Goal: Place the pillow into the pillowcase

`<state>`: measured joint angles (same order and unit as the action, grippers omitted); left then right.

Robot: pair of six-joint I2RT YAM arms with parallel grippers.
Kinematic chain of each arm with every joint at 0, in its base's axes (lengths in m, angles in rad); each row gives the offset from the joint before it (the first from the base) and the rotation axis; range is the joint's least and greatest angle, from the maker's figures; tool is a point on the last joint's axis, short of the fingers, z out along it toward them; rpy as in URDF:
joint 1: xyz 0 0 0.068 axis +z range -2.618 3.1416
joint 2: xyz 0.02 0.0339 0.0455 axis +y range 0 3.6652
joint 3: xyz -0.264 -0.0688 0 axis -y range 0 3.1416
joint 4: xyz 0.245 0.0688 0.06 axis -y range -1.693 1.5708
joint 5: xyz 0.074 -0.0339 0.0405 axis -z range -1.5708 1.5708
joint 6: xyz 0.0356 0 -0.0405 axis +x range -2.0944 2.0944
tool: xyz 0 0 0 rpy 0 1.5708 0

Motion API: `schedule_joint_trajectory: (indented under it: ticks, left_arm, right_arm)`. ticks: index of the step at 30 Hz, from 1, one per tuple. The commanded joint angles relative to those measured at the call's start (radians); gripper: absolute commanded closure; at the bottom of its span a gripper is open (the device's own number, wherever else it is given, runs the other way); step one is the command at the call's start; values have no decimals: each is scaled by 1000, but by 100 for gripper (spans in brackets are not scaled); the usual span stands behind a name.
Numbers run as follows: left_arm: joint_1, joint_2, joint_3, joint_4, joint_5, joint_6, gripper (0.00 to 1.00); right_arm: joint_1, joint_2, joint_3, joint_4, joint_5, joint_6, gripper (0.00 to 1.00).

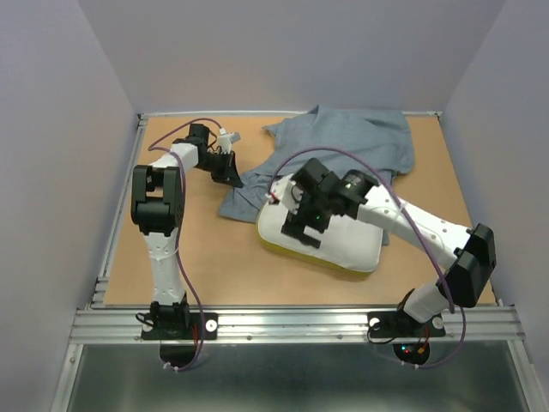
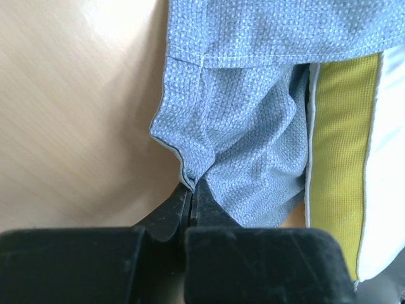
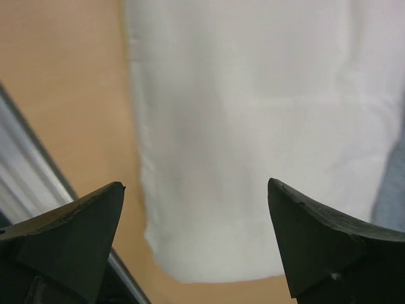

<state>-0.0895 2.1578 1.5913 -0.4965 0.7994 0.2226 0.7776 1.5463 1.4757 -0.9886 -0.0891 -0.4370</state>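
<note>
- We saw the pillow [image 1: 343, 245] lying flat on the table [image 1: 214, 266] near the middle. Its long axis ran from far-left to near-right, and the yellow band [image 2: 338, 158] lay along its near edge.
- The pillowcase [image 1: 352, 137] lay crumpled on the far side, grey-blue face up. It spread from the far-right corner down toward the left, and its near-left part touched the pillow's far-left end.
- The left gripper [image 2: 192, 190] had its jaws pressed together on a folded corner of the pillowcase hem. This was at the cloth's left end, just beside the pillow's yellow edge.
- The right gripper [image 3: 196, 187] hung over the left part of the pillow with its jaws spread wide and nothing between them. White fabric filled the gap below, and we could not tell whether the fingertips touched it.
- We judged one relation decisive: the pinched hem lay just beyond the pillow's far-left short end. The case's edge and that end therefore met roughly along the pillow's long axis.
- The right arm was nearer the pillow, and the left arm was nearer the case's edge.
- Nearly all of the pillow lay uncovered, so we judged the insertion barely begun. The next move would likely need the hem lifted open while the right jaws closed on the pillow to push it far-left.
</note>
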Motion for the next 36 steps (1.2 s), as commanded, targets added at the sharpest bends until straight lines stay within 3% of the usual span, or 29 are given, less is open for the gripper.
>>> schedule_joint_trajectory:
  ticks: [1, 7, 11, 15, 17, 18, 19, 20, 21, 22, 23, 26, 31, 33, 36]
  left_arm:
    - [8, -3, 50, 1, -15, -22, 96]
    - [8, -10, 49, 16, -45, -29, 94]
    - [8, -24, 45, 45, -51, -39, 93]
    - [14, -21, 44, 44, -43, -25, 92]
    - [22, -36, 35, 56, 7, -3, 84]
    - [31, -48, 13, 67, 29, -2, 79]
    - [34, -85, 0, 91, 71, 12, 63]
    - [36, -110, -16, 101, 83, 20, 56]
    - [37, -143, -52, 108, 92, 38, 52]
    - [40, -185, -76, 130, 99, 79, 48]
    - [42, -291, -138, 145, 96, 115, 38]
    - [45, -541, -247, 170, 34, 301, 34]
    - [30, -869, -604, 170, -43, 671, 28]
    - [-44, -992, -757, 188, -98, 830, 27]
    - [-203, -1107, -899, 347, -187, 865, 27]
  right_arm:
    - [138, 5, -89, -30, 71, 145, 0]
    - [233, -35, -264, 33, 61, 185, 0]
    - [269, 52, -435, 247, 366, 256, 0]
    - [272, 107, -517, 436, 495, 261, 1]
    - [272, 132, -529, 484, 509, 250, 15]
    - [270, 146, -531, 493, 505, 245, 40]
    - [269, 147, -522, 498, 497, 224, 54]
    - [267, 144, -514, 498, 486, 210, 71]
    - [265, 137, -499, 498, 485, 199, 99]
    - [255, 99, -462, 496, 471, 170, 99]
    - [243, 71, -431, 492, 456, 158, 99]
    - [218, -29, -268, 444, 414, 121, 99]
    - [120, -83, -60, 383, 381, 90, 99]
    - [94, -100, 3, 373, 361, 81, 99]
    - [89, -112, 43, 367, 333, 70, 99]
